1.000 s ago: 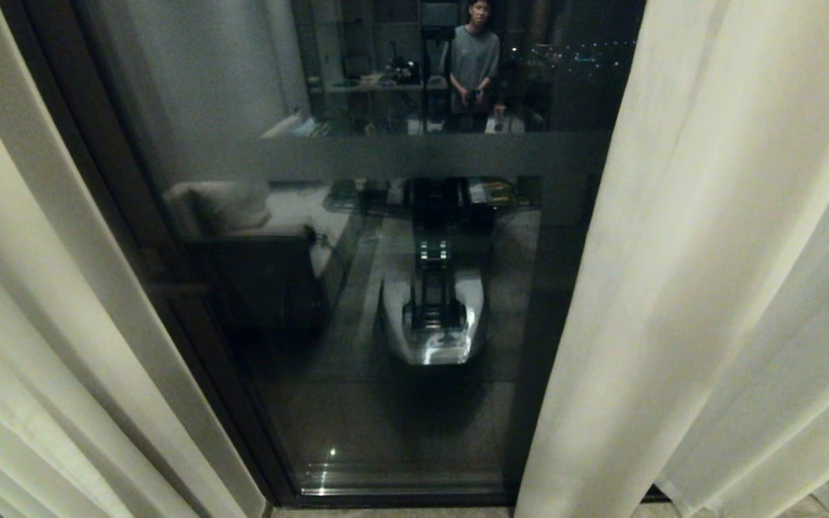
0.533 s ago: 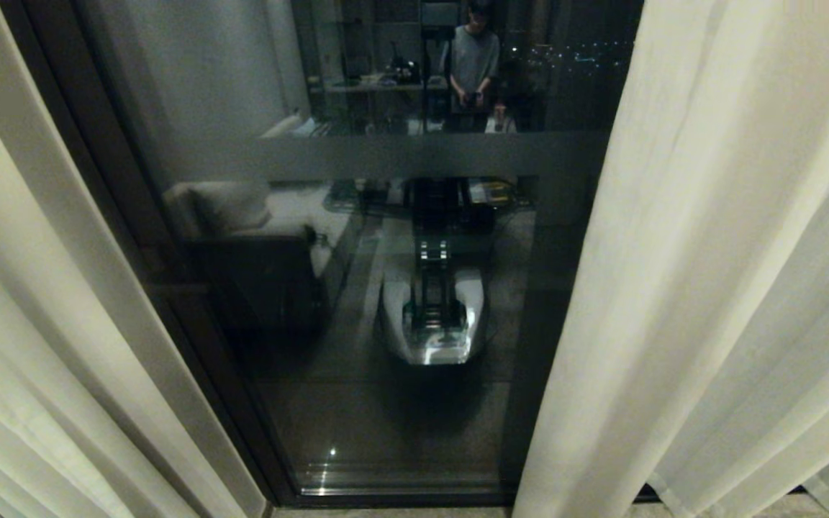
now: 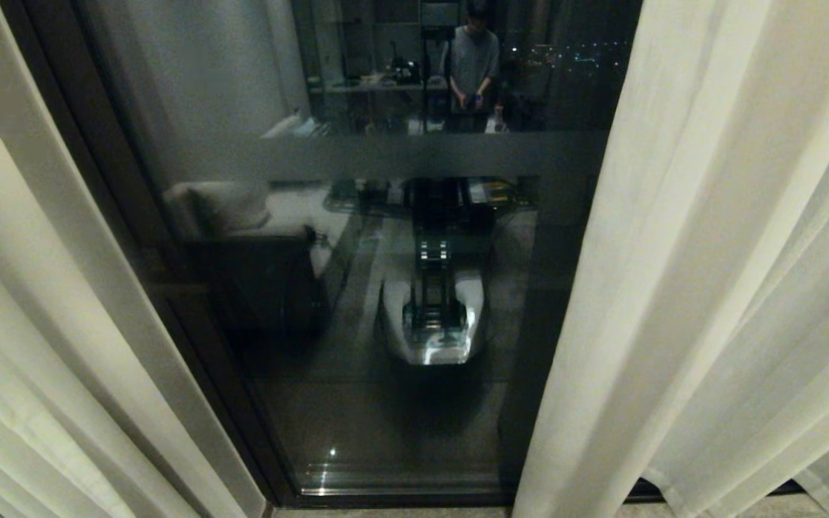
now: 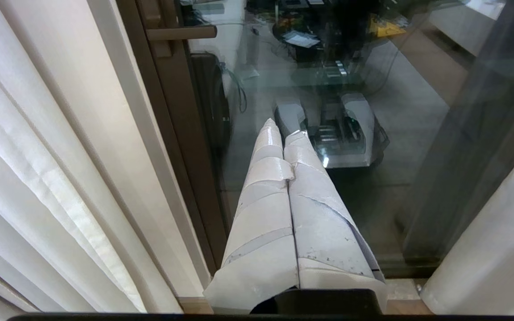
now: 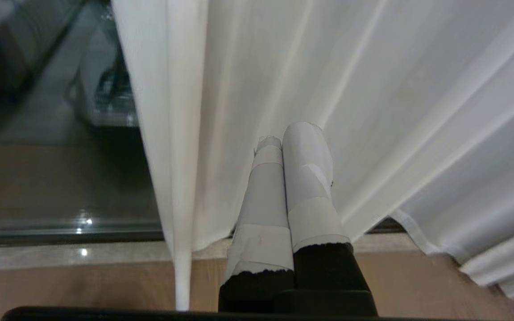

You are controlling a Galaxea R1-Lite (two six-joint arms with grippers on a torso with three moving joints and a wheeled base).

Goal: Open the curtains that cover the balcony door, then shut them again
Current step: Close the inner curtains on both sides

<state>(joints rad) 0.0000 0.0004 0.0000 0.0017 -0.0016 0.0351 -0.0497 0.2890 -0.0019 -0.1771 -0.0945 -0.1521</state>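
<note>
Floor: a light brown wooden floor [image 5: 60,281] is seen, bordered by a pale stone threshold strip [image 5: 69,255].
Reflected furniture: a pale cushioned sofa [image 3: 242,216] is mirrored at the left below the frosted band; a dark shelving unit [image 3: 371,65] above it.
Person: a standing figure in a grey shirt [image 3: 473,61] is reflected beside the shelving.
Light: dim; small distant lights [image 3: 580,57] are seen to the right of the figure.

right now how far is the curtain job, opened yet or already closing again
Opening looks done: the two cream-white pleated fabric curtains, left and right, hang apart, baring the dark-framed glass balcony door. In hand: the right claw is shut beside the right panel, no fabric visibly pinched. The left claw is shut, facing the glass. Left: drawing both closed.
</note>
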